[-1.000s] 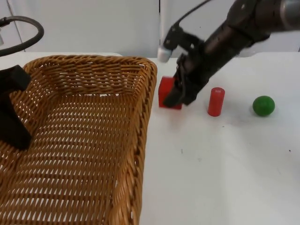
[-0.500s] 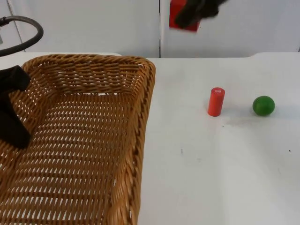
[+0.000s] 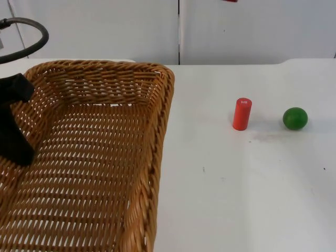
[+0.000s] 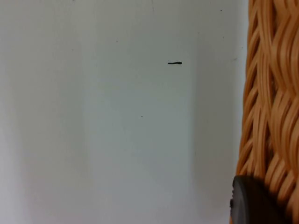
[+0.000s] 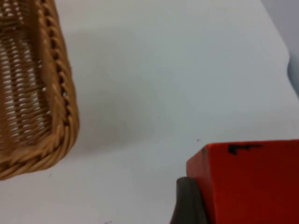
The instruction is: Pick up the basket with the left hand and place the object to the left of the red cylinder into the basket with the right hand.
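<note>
The carry step is in hand: the right tool [image 5: 219, 205] is clamped on the red block [image 5: 252, 179], held high above the tabletop [image 3: 236, 184], with the basket [image 5: 42, 93] off to one side and well below in the right wrist view. In the top view a sliver of the block shows at the upper edge. The left tool [image 3: 13, 123] sits at the basket's left wall, a fingertip [image 4: 254, 200] pressed against the woven rim, so it looks clamped on the rim, though whether the basket is lifted clear of the tabletop cannot be told. The next move, as I judge it, calls for bringing the block across over the basket's open middle, lowering it past the rim, then letting the right tool part. The basket's right rim [image 3: 163, 131] is the edge to clear; coming in from above avoids it. The cylinder [image 3: 241, 114] and green ball [image 3: 295, 118] stand upright and apart on the right, near each other, well away from the basket, so the path between is open. The basket's floor is bare, with ample room for the block away from the left tool.
</note>
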### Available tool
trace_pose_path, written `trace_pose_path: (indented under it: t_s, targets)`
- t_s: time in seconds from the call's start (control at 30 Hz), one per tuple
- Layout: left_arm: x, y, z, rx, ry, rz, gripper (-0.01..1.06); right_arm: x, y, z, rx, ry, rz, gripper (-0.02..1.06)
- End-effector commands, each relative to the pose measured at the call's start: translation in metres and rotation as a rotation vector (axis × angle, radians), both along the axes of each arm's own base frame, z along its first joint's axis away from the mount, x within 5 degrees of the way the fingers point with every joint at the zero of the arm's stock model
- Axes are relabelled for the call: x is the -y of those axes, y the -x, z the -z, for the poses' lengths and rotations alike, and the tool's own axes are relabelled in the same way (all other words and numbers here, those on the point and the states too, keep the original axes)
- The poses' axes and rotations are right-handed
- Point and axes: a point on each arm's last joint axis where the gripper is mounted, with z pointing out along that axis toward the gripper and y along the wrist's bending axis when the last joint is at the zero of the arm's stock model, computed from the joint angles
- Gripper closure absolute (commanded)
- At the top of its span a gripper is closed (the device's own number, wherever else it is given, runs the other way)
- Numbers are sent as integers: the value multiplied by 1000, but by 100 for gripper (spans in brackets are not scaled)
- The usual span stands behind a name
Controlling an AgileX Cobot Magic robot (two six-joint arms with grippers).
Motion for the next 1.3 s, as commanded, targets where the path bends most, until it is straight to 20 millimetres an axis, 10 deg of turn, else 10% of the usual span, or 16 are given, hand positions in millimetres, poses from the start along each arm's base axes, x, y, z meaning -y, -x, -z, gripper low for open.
trace_pose_path:
  t_s: [0.0, 0.5, 1.27]
  targets:
    - [2, 1, -4, 10, 15, 3, 105, -1, 7, -8, -10, -8, -14, 105]
    - [2, 1, -4, 12, 14, 6, 105, -10, 17, -5, -16, 67, -54, 105]
    - [2, 1, -4, 15, 12, 13, 105, -104, 91, -5, 32, 75, -324, 105]
